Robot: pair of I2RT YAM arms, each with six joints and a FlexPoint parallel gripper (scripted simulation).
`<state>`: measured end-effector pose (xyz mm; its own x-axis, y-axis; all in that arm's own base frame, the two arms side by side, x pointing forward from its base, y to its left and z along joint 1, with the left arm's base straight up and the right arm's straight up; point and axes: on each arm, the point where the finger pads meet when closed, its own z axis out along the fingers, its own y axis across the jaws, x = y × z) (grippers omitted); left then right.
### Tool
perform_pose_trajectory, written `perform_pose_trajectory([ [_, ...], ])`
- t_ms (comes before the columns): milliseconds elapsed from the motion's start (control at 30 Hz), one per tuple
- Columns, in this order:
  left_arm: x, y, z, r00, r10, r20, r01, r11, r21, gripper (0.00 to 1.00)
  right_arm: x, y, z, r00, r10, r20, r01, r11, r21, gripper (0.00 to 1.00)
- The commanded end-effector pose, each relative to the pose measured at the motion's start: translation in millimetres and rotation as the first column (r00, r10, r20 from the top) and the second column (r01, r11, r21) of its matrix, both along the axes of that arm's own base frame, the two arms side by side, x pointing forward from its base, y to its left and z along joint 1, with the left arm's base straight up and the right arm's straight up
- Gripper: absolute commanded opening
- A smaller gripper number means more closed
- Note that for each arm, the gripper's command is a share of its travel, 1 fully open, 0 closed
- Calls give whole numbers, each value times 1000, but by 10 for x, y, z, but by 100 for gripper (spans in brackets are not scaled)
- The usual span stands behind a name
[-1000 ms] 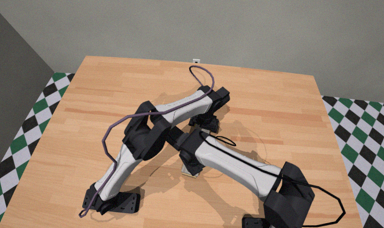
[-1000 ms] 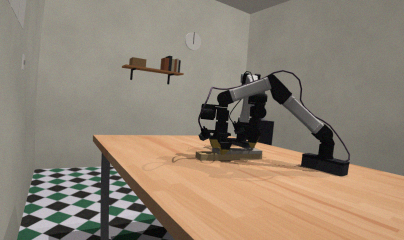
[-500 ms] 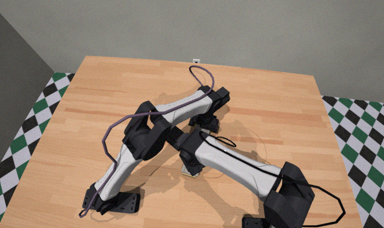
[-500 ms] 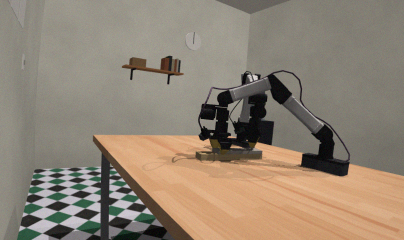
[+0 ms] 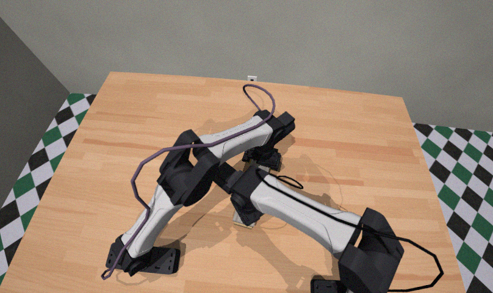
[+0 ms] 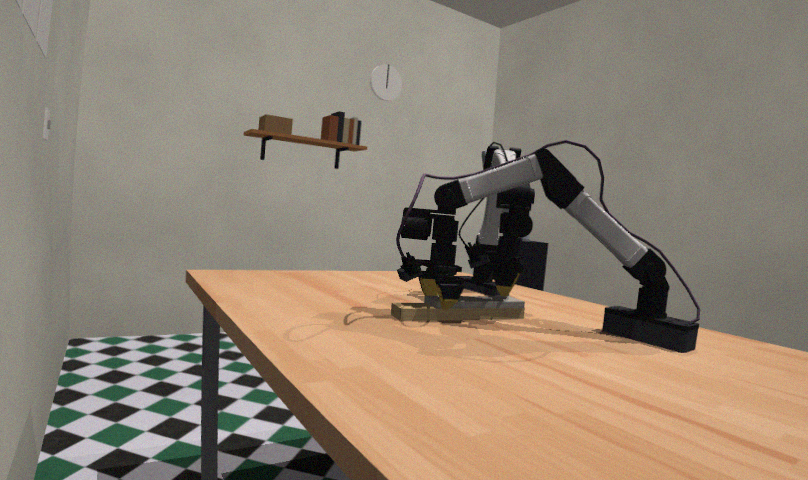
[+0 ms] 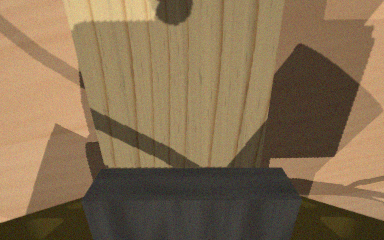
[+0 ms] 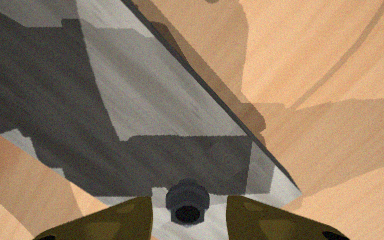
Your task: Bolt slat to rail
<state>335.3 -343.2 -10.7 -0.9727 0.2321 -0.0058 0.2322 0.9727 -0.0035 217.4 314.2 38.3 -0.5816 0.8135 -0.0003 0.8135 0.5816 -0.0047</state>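
Note:
The grey slat (image 6: 485, 303) (image 7: 194, 185) (image 8: 39, 75) lies lengthwise over the pale wooden rail (image 6: 408, 311) (image 7: 179, 90). My left gripper (image 6: 441, 299) (image 7: 191, 202) is shut on the slat's far end, one finger along each side. The dark nut (image 8: 187, 195) stands over the slat near its other end, with a black round centre. I cannot tell how far the bolt comes through or whether the nut presses on the slat. My right gripper (image 6: 503, 291) (image 8: 189, 206) is open a little, one fingertip on each side of the nut with a gap on both sides.
In the top view the two arms cross close together over the rail and hide most of it. Their cables loop beside the wrists. The wooden table (image 5: 351, 127) (image 6: 515, 404) reaches well beyond the rail. A bare stretch of rail shows in front of the slat's held end.

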Motion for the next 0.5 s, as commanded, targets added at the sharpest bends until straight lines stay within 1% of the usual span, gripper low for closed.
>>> perform_pose_trajectory([
  [0, 28, -22, 74, 1000, 0, 15, 0, 1000, -14, 67, 30, 18, 49, 1000, -3, 12, 3, 1000, 13, 36],
  [367, 26, -20, 72, 1000, 0, 14, 0, 1000, -13, 67, 30, 18, 49, 1000, -3, 12, 3, 1000, 13, 36],
  [400, 11, -9, 36, 1000, 0, 6, 0, 1000, -6, 67, 30, 18, 49, 1000, -3, 12, 3, 1000, 13, 36],
  [467, 24, -20, 66, 1000, 0, 13, 0, 1000, -12, 67, -18, -6, -7, 1000, 3, -6, -3, 1000, -4, 36],
])
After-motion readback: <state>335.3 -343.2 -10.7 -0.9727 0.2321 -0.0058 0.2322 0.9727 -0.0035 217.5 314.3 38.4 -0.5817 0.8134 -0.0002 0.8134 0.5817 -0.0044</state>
